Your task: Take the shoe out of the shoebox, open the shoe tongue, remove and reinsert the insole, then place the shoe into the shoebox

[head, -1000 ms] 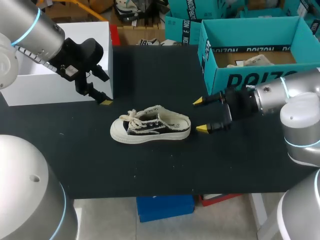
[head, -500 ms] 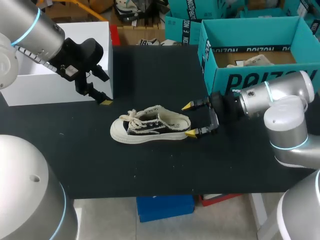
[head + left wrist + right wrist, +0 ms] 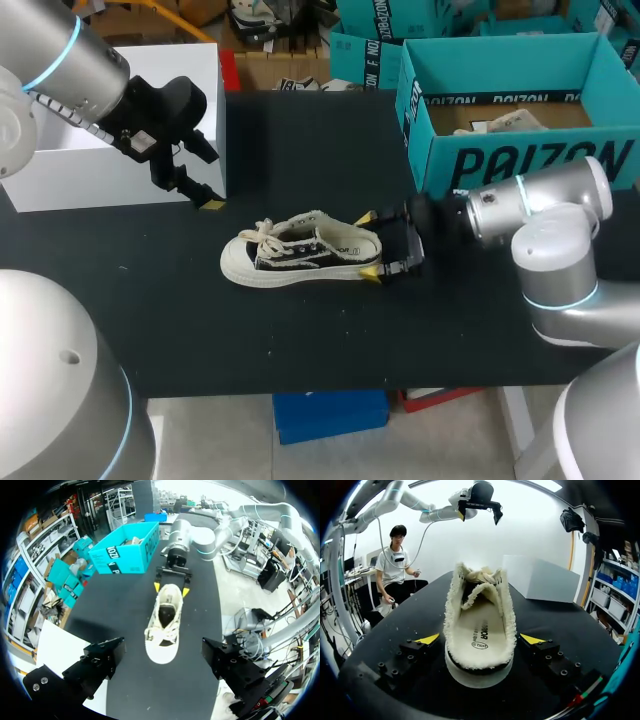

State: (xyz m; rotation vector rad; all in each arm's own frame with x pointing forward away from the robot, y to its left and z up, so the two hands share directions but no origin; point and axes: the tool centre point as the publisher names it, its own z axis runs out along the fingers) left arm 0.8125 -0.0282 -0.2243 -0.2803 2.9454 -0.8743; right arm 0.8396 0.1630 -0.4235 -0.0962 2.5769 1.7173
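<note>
The shoe [image 3: 300, 250] is lying upright on its sole near the middle of the black table [image 3: 300, 340], out of the teal shoebox [image 3: 520, 160], which is sitting open at the far right. Its toe is pointing left and its open heel right. The right gripper [image 3: 368, 243] is straddling that heel with its fingers spread. In the right wrist view the yellow tips are flanking the fleecy collar on both sides with a gap at each, so nothing is being gripped. The left gripper [image 3: 198, 185] is hanging at the far left beside a white box [image 3: 120, 170], fingers wide apart and holding nothing. By my reading the arms are setting up to steady the shoe so the tongue can be opened. To do this well, the right fingers should be closing squarely on the firm sole walls rather than the soft lining. They should be staying low so the insole [image 3: 482, 630] is left clear, and pressing lightly down. The dark tabletop is looking smooth, so an unbraced shoe is likely to slide. The space around the shoe is giving the left arm room to come in from above.
</note>
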